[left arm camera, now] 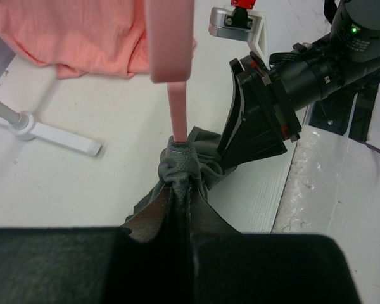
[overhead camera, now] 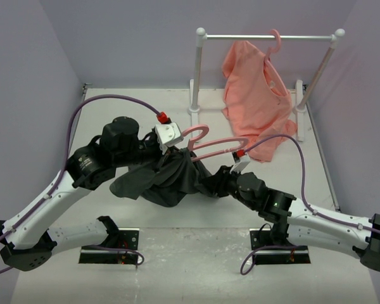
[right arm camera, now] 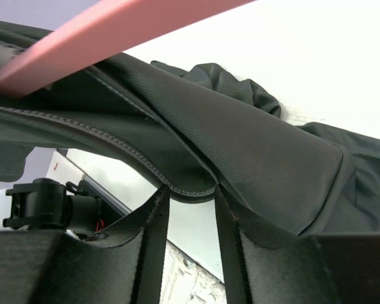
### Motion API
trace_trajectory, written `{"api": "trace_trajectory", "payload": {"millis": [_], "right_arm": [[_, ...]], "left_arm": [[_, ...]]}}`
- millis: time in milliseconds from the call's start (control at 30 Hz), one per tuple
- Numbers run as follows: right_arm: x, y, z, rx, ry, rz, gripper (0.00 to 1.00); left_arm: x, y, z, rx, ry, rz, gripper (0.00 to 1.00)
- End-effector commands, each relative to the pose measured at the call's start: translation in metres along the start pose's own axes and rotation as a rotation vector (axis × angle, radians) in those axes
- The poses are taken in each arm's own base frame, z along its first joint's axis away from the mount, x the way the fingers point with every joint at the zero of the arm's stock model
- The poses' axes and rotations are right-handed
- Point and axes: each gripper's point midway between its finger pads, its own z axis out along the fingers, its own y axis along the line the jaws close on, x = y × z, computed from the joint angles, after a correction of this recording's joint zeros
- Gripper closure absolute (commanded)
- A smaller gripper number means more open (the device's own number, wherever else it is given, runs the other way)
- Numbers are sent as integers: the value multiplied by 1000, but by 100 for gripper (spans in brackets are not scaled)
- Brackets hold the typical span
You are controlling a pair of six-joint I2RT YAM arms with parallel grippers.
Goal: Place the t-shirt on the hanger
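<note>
The dark grey t-shirt point(overhead camera: 158, 180) hangs bunched between both grippers above the table. The pink hanger point(overhead camera: 209, 144) lies level, its hook toward the back, one end buried in the shirt. My left gripper point(overhead camera: 179, 151) is shut on a pinch of t-shirt fabric point(left arm camera: 180, 161); the hanger's bar point(left arm camera: 177, 114) runs straight into that pinch. My right gripper point(overhead camera: 206, 180) is open, its fingers closing at the shirt's hem. In the right wrist view a stitched hem point(right arm camera: 190, 190) lies across the fingertips point(right arm camera: 157, 209), with the hanger point(right arm camera: 101, 28) above. The right gripper also shows in the left wrist view point(left arm camera: 253, 120).
A white rail point(overhead camera: 266, 37) on two posts stands at the back right. A salmon-pink garment point(overhead camera: 256, 95) hangs from it on a second pink hanger point(overhead camera: 273, 39), reaching down close to the free hanger's end. The rail's foot point(left arm camera: 50, 133) is near. Purple walls enclose the sides.
</note>
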Motion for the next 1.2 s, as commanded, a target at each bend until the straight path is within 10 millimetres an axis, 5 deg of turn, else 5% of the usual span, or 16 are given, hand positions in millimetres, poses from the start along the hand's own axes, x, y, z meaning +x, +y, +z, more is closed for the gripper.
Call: {"api": "trace_trajectory", "payload": {"millis": [0,233,633,767,867,1000,1167], "right_arm": [[6,-5,8,27,4,37,66],[14,-17,16,78,13,24,67],[6,1,30,23,-8,44,71],[10,4,39,13,-2,67,78],[10,5,43,6,-6,83,99],[9,-4,43,46,-29,92,100],[-12,-39,26,167,-84,114,100]], "left_arm": [[-26,-2,-5,5,-97,8,100],[-25,-3,-7,9,-94,8,100],[-27,-7,-11,21,-115,7,100],[-32,-8,-15,17,-146,5,100],[-32,-8,-14,15,-153,3,100],[-27,-5,-12,4,-137,1,100],[-17,7,-14,-71,-111,-7,100]]}}
